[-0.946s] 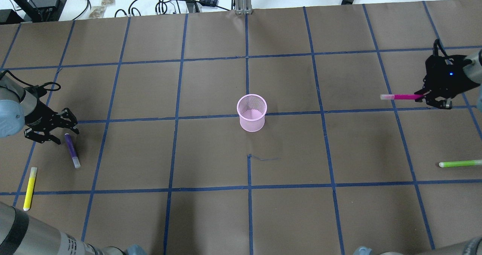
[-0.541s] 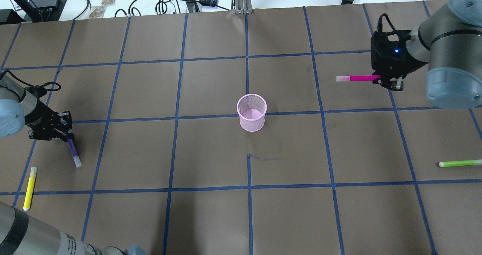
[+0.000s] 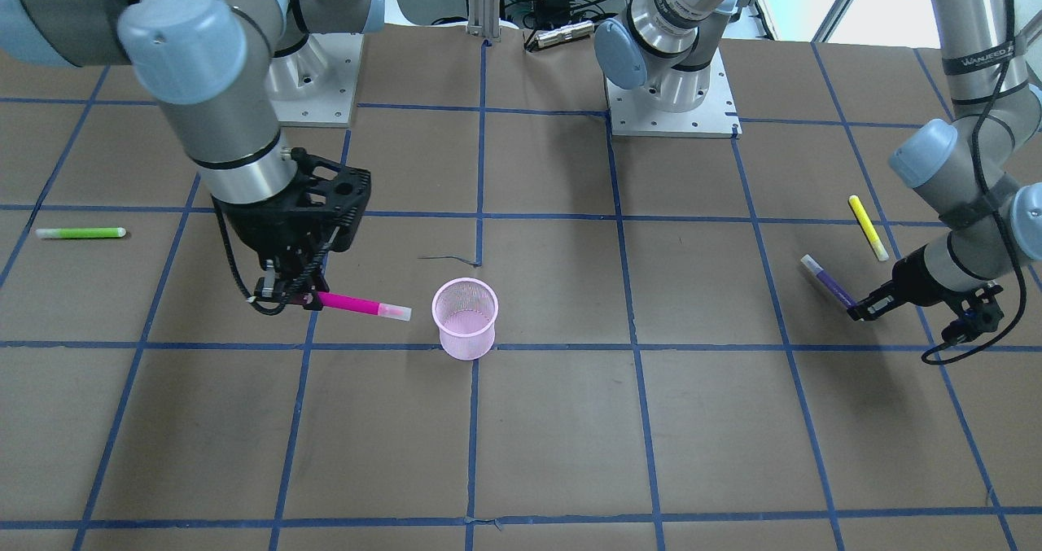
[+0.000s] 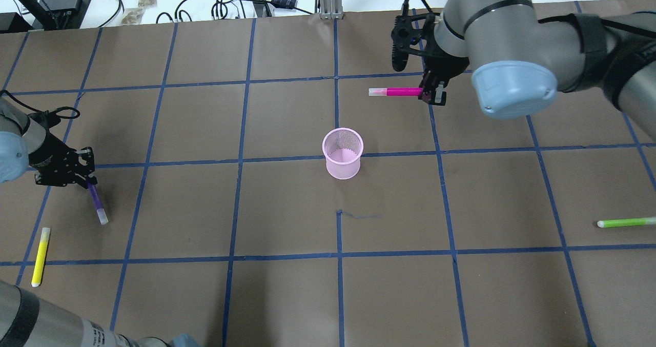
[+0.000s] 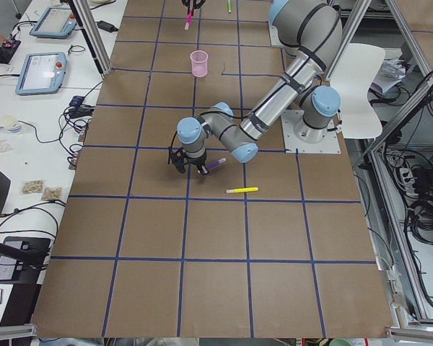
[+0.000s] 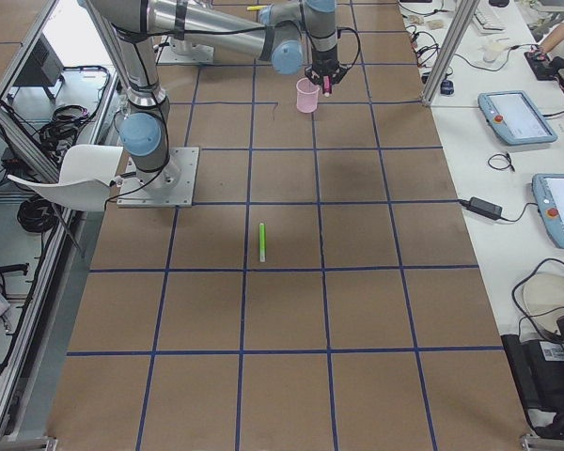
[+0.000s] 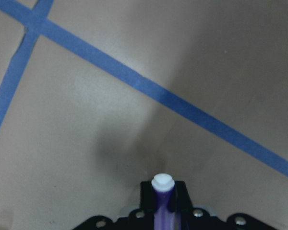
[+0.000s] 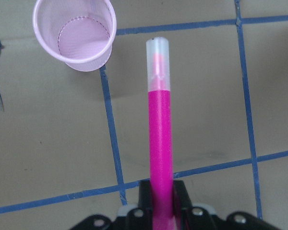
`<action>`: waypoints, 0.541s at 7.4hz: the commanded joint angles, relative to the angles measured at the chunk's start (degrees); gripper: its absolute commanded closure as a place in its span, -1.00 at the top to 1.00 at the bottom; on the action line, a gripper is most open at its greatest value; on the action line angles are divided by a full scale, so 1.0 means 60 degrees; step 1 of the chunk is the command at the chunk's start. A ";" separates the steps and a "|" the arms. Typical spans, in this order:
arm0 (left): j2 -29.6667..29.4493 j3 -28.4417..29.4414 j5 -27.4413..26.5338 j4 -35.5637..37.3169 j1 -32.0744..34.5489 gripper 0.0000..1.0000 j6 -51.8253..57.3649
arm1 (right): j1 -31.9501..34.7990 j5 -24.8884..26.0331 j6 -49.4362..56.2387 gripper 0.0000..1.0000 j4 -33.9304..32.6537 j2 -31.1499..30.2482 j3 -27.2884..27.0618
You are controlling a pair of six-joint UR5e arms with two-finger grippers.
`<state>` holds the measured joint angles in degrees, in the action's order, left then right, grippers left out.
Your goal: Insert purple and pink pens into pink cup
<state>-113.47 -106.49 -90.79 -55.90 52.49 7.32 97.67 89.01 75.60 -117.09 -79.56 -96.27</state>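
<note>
The pink mesh cup (image 4: 342, 153) stands upright at the table's middle; it also shows in the front view (image 3: 465, 318) and in the right wrist view (image 8: 74, 33). My right gripper (image 4: 429, 92) is shut on one end of the pink pen (image 4: 397, 92). It holds the pen (image 3: 358, 306) level above the table, beyond and right of the cup, capped tip toward the cup. My left gripper (image 4: 84, 180) is shut on the end of the purple pen (image 4: 96, 203) at the table's left edge, low over the surface. The pen's white tip points away from the gripper (image 7: 162, 182).
A yellow pen (image 4: 40, 256) lies near the left gripper, toward the front left. A green pen (image 4: 626, 222) lies at the right edge. Cables and boxes (image 4: 241, 6) sit beyond the far edge. The table is brown with blue tape grid lines.
The right arm has carried the pink pen from the right edge leftward and farther back, toward the cup. The left gripper has shut on the purple pen's end.
</note>
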 commanded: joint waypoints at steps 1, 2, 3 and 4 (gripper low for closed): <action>0.0044 0.0767 0.0014 -0.0320 0.0113 -1.00 0.0011 | 0.1442 0.1563 -0.0588 -1.00 0.0208 0.0411 0.0386; 0.0146 0.0959 0.0116 -0.0511 0.0186 -1.00 0.0054 | 0.1737 0.2122 -0.0806 -1.00 0.0193 0.0601 0.0386; 0.0219 0.0976 0.0146 -0.0513 0.0274 -1.00 0.0069 | 0.2044 0.2577 -0.1128 -1.00 0.0208 0.0806 0.0342; 0.0292 0.0976 0.0146 -0.0499 0.0376 -1.00 0.0069 | 0.2279 0.2829 -0.1116 -1.00 0.0222 0.1026 0.0284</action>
<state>-112.27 -100.92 -90.04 -58.75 54.05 7.67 109.28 103.31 69.69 -115.85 -75.00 -94.24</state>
